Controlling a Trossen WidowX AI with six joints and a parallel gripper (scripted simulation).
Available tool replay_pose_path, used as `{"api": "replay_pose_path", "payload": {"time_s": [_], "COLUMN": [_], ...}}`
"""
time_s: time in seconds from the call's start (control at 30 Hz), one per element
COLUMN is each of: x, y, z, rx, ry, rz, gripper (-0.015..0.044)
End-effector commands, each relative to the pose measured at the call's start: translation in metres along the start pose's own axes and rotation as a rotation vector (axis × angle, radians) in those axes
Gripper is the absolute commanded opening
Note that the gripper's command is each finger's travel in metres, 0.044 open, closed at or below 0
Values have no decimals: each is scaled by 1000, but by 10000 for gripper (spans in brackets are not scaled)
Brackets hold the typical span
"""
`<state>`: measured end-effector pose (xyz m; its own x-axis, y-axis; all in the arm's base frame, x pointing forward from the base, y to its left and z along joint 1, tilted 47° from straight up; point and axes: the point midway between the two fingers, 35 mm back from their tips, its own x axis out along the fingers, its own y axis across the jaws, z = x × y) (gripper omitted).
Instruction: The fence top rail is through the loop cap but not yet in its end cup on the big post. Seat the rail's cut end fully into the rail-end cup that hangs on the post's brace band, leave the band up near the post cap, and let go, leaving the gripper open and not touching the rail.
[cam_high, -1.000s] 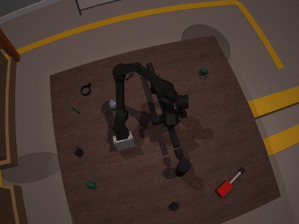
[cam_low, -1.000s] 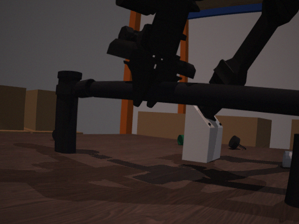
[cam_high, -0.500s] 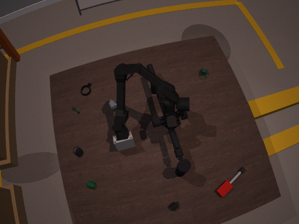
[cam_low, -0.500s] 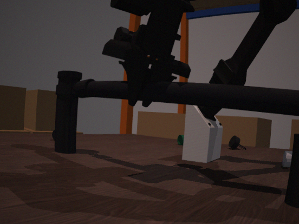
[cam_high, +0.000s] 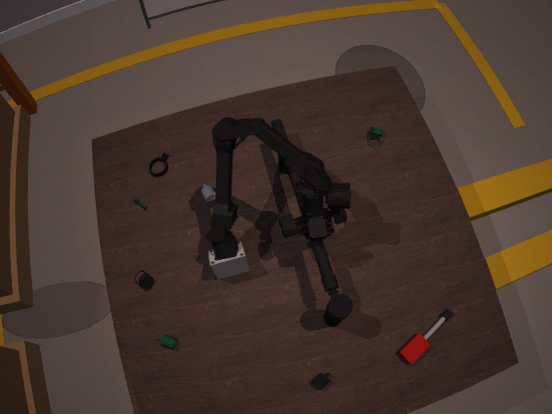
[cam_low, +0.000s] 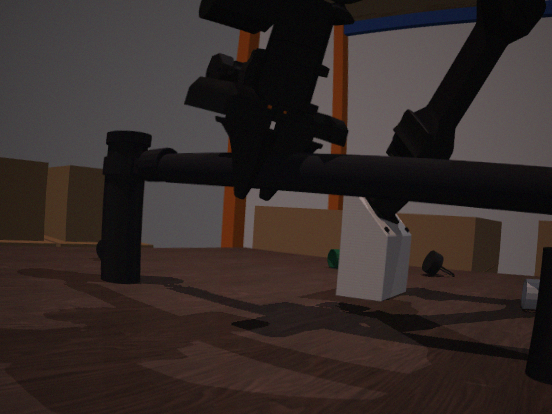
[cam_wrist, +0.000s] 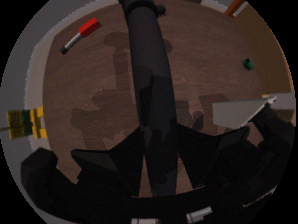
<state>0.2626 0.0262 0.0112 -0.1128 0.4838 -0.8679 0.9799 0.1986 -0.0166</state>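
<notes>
The dark top rail runs level at height. My gripper is shut on it from above, fingertips reaching just below it. The big post stands upright under its post cap. The brace band sits high, just below the cap. The rail-end cup hangs on its rail side. The rail's cut end overlaps the cup's mouth; how deep it sits, and whether fully inside, I cannot tell. The loop cap at the far end is dark and partly hidden by the arm.
The arm's white base stands beside the rail. A smaller post stands under its far part. A red-headed tool, a green part, a black ring and other small fittings lie around the table.
</notes>
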Motion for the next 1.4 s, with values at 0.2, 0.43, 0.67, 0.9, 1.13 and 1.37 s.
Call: {"api": "replay_pose_path", "payload": {"time_s": [0.2,0.43,0.67,0.9,1.13,1.37], "x": [-2,-2,-2,-1,0,0], "y": [0,0,0,0,0,0], "z": [7,7,7,4,0,1], "rx": [1,1,1,0,0,0], "ry": [-22,-22,-22,-10,1,0], "rz": [4,4,4,2,0,0], "gripper": [0,0,0,0,0,0]}}
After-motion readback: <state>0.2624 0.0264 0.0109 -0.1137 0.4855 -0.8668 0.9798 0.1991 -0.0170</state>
